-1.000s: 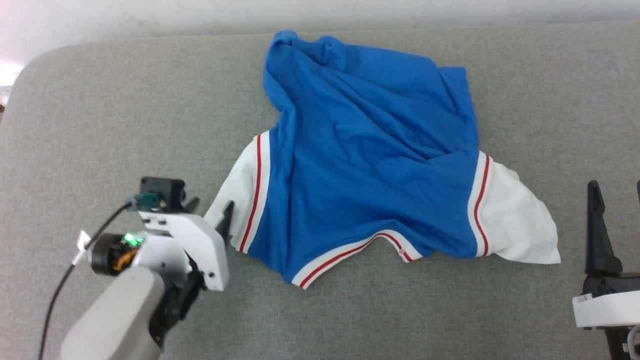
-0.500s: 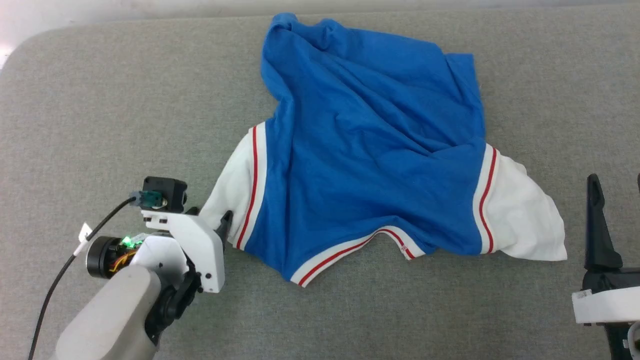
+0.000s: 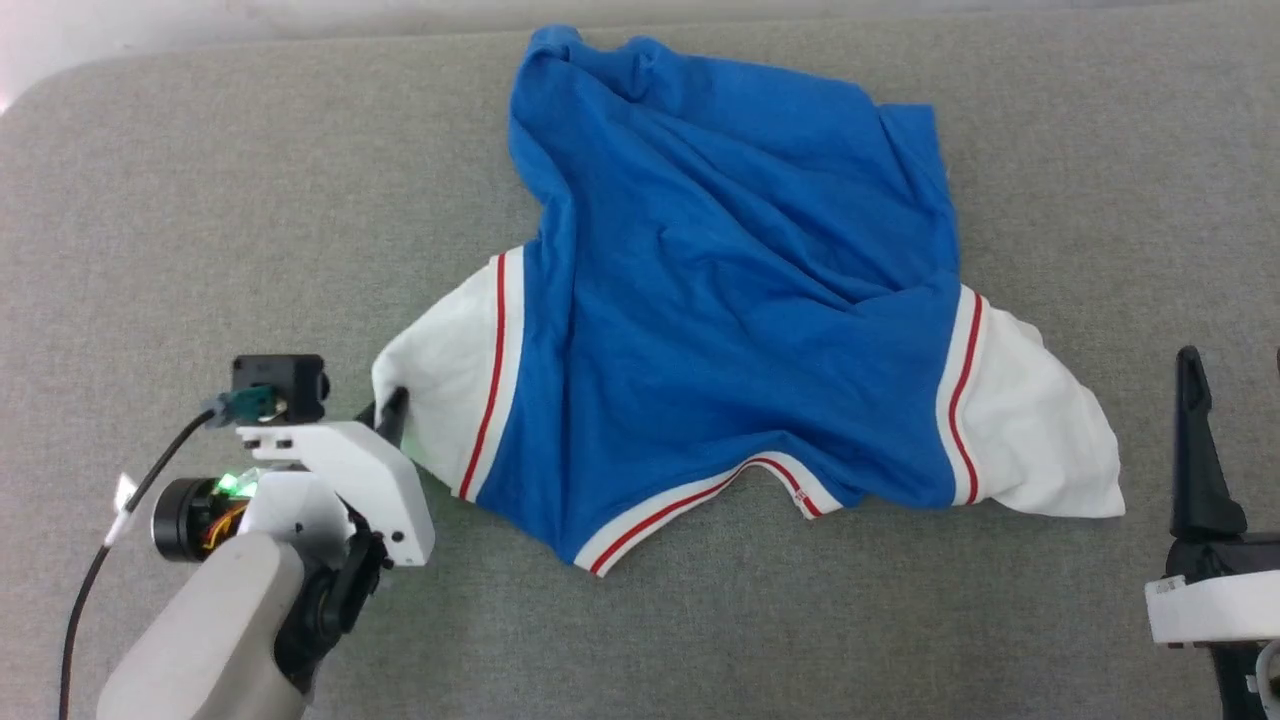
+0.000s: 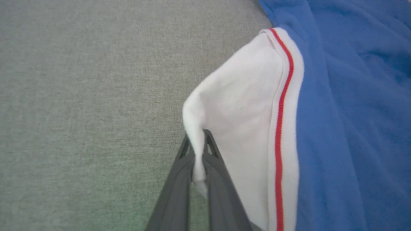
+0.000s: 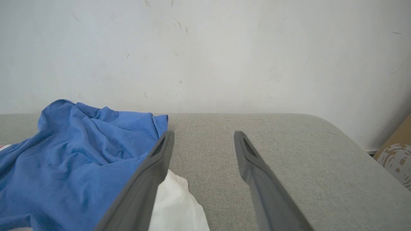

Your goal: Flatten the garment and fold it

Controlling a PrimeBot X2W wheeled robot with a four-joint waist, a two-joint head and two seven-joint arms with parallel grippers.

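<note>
Sleeve (image 4: 237, 106) of garment (image 3: 740, 300) now pinched by left gripper (image 4: 198, 144), spread a second ago; right gripper (image 5: 204, 136) wide

At 8 o'clock of head view, left gripper (image 3: 393, 408) clamped on the garment (image 4: 244, 106) sleeve edge, fingers toward 1 o'clock, forearm (image 3: 215, 630) trailing to 7 o'clock. At 4 o'clock, right gripper (image 3: 1232, 370) spread wide, empty, fingers toward 12 o'clock.

A grey fabric surface (image 3: 200, 200) meets a scuffed white wall (image 5: 205, 48), cardboard box (image 5: 395, 150) beside.
</note>
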